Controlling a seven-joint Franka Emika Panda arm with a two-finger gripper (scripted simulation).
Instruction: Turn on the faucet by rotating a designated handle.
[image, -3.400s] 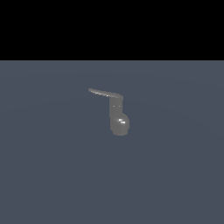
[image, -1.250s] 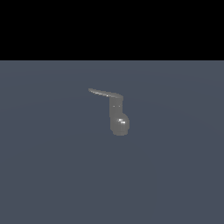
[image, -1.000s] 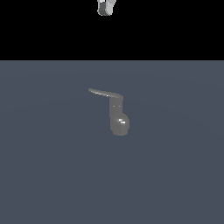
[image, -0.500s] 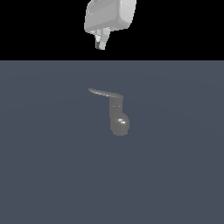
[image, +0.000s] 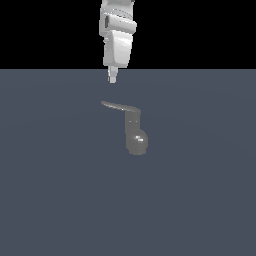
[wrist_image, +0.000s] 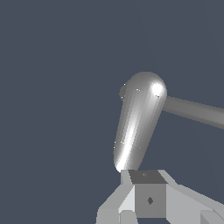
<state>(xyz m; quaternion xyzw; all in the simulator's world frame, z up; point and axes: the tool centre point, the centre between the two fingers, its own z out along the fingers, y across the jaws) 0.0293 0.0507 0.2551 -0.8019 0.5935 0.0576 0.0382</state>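
The faucet (image: 135, 135) stands alone on the flat grey bench (image: 60, 200), a little above the middle of the exterior view. Its upright body ends at the bottom in a rounded, glossy bulb that catches a small highlight. From the top of the body the handle (image: 116, 106) runs sideways toward the exterior view's left, thin and slightly curved, with its free tip hanging over bare bench.

The arm (image: 117, 35) comes down from the top edge of the exterior view, white and blocky, seen against the black background. The claw (image: 112, 78) points downward and hangs above the handle's free end, clearly apart from it with a gap of bench showing between them. It touches nothing and holds nothing. In this view the fingers (image: 113, 76) read as one narrow stub, so the pictures do not settle whether the claw is open or closed.

In the wrist view the handle (wrist_image: 139, 120) appears as a shiny, elongated rounded form with a bright streak along it, and the spout (wrist_image: 194, 110) extends from it as a dull grey bar to the picture's edge. Pale blocky parts of the claw (wrist_image: 148, 199) fill the near foreground, just beside the shiny form in the picture.
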